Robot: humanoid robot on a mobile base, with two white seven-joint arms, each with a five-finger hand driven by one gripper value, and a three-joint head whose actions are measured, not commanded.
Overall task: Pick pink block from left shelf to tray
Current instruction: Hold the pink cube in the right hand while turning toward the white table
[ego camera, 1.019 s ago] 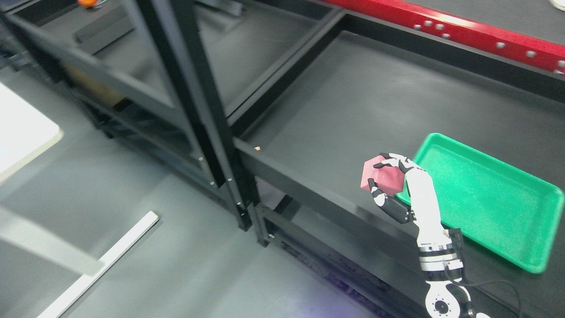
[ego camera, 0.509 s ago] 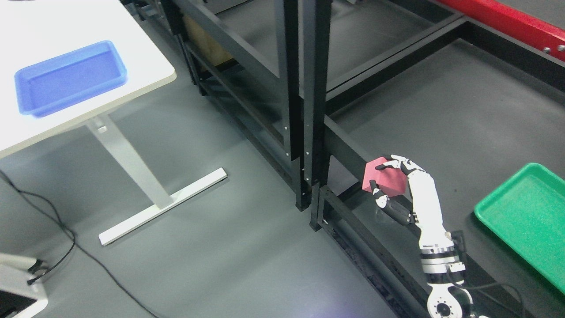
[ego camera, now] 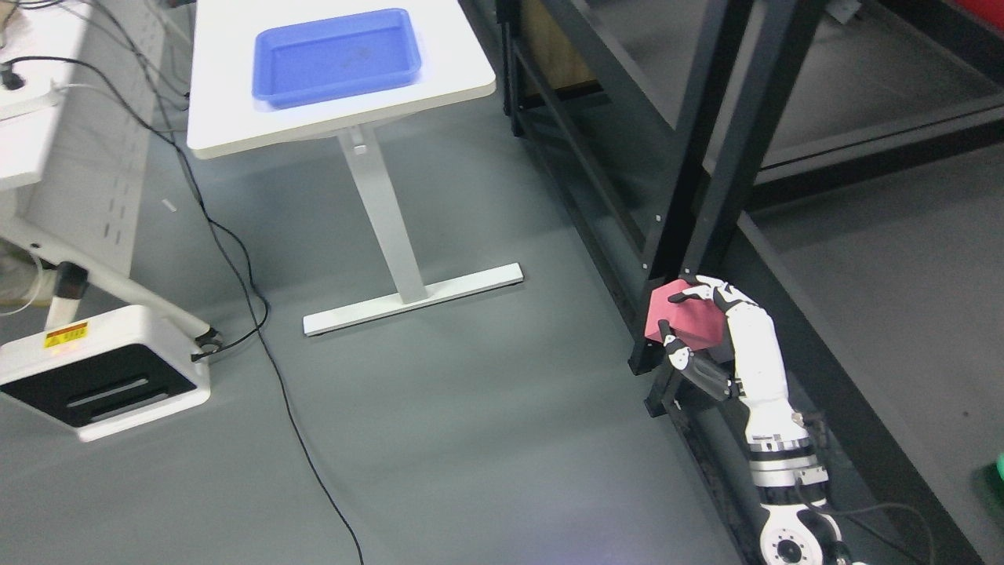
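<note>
The pink block [ego camera: 692,318] is a small cube held in the air by my right hand [ego camera: 673,312], whose fingers are shut around it with the thumb below and the other fingers over the top. The arm rises from the bottom right edge. Block and hand sit just in front of the black shelf's upright post [ego camera: 706,180], near the shelf's front rail. A blue tray [ego camera: 337,53] lies on a white table [ego camera: 235,129] at the upper left. Only a sliver of a green tray [ego camera: 994,477] shows at the right edge. My left hand is out of view.
The dark shelf deck [ego camera: 878,259] fills the right side. The table's white leg and foot [ego camera: 408,294] stand on the grey floor. A white and black machine base [ego camera: 102,373] sits at the left, with a black cable [ego camera: 259,314] trailing across the floor.
The camera has swung left: shelf and green tray slid right, and the white table with the blue tray came fully into view. My right hand keeps the pink block in the same grasp.
</note>
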